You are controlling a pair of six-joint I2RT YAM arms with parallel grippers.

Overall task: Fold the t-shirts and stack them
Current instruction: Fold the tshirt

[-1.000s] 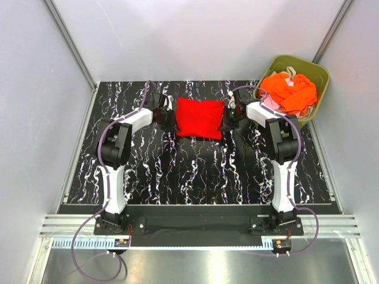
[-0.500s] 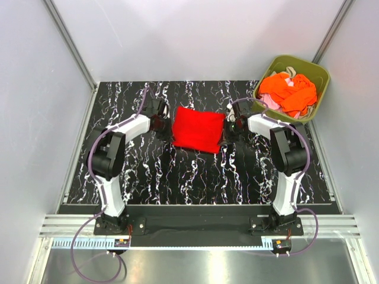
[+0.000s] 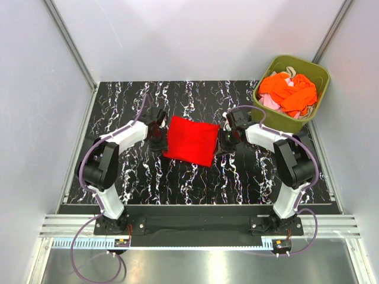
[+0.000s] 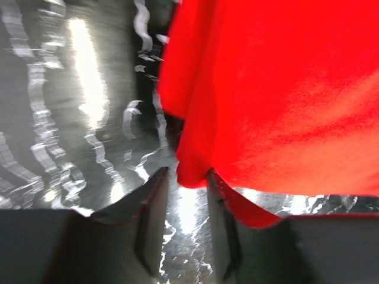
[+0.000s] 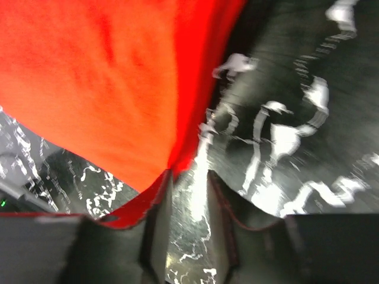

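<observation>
While both arms are bent low over the table [image 3: 195, 177] and reached inward from their bases at the near edge, the folded red t-shirt [image 3: 190, 139] is flanked by them, with the left gripper [image 3: 159, 135] set at its left edge and the right gripper [image 3: 224, 141] at its right edge. In the left wrist view the fingers [image 4: 151, 219] are seen a little apart, a corner of red cloth hanging at the mouth of the gap; nothing is clamped. In the right wrist view the jaws are likewise narrowly parted, with bare table shown between them. The shirt is laid flat, slightly skewed, at mid-table. The black, white-veined surface is enclosed by pale grey walls [image 3: 195, 35], and orange t-shirts [image 3: 290, 92] are heaped in an olive-green bin [image 3: 305, 61] at the far right corner.
</observation>
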